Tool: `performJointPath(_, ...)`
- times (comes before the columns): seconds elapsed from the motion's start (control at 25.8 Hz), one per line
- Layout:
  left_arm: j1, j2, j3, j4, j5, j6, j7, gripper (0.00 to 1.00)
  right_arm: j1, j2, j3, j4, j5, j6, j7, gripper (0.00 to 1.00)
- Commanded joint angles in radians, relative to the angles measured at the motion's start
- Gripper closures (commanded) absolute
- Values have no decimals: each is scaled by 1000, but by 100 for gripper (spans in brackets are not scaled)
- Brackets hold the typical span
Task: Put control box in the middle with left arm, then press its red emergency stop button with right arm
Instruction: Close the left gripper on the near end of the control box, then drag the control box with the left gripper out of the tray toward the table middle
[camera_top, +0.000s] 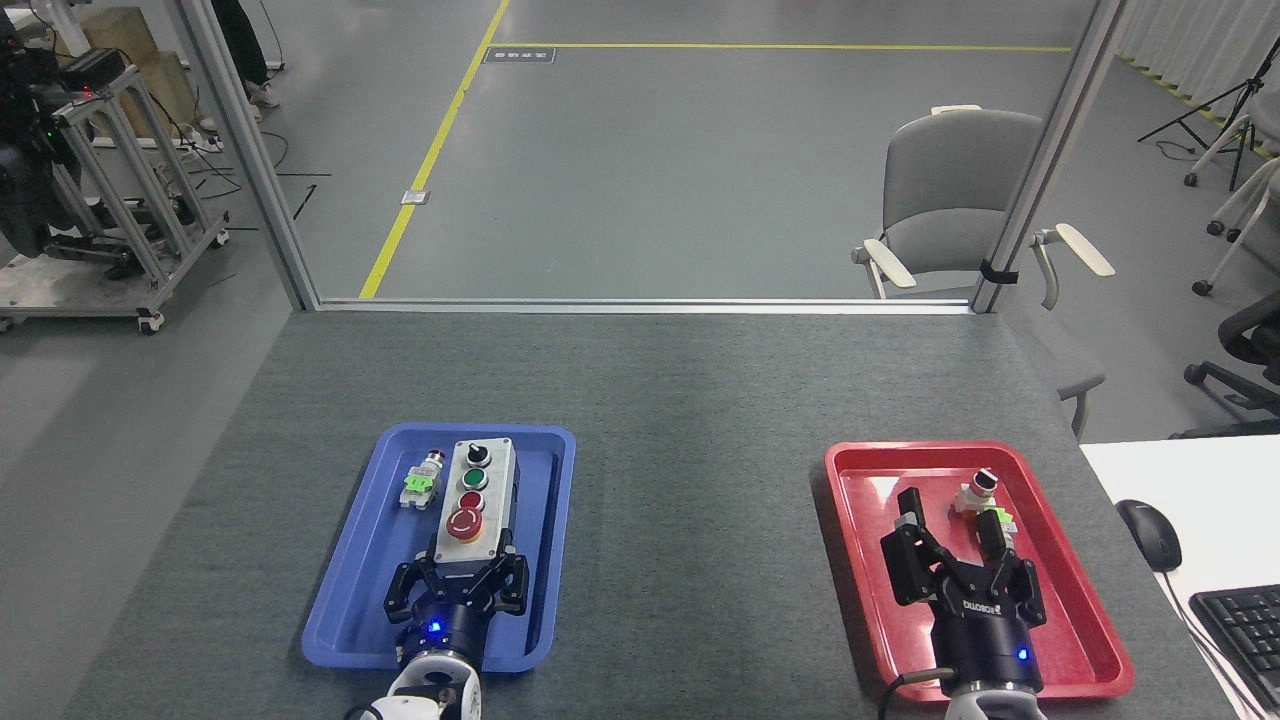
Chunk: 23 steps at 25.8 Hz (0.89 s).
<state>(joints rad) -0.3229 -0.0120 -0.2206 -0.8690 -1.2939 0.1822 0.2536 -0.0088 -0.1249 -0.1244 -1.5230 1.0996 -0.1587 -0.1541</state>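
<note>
Counting two trays: blue tray (345, 600) with one control box (472, 500) and one loose switch (423, 480); red tray (1090, 640) with another switch (978, 490). Left gripper (457, 580) fingers clamped on box's near end. Right gripper (958, 550) above red tray, fingers spread.

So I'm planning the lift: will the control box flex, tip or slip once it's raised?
The control box looks like a rigid casing, so flexing seems unlikely. The left tool grips only its near end, so the far end may sag. Its smooth grey sides could slip.
</note>
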Motion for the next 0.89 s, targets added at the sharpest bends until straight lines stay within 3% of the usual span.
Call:
performJointPath(0.0,2,1,0,5,13,-15,-8,99,-2,-1,0,1,2,-1,-1,0)
performJointPath(0.23,1,0,0,-21,10,-27,-4,100,3,-1,2,3,5,-1,1,0)
performJointPath(0.54,5,0,0,-173,10,-40,1,100,0,-22,0,1,5,-22,2,0)
performJointPath(0.7,-2,-31,-14,-200,4,-35,-2,100,-5,-22,-1,3,5,-18,2,0)
performJointPath(0.85,-16,-118,-97,-203,-13,2,-10,100,-3,-24,0,3,6,-18,2,0)
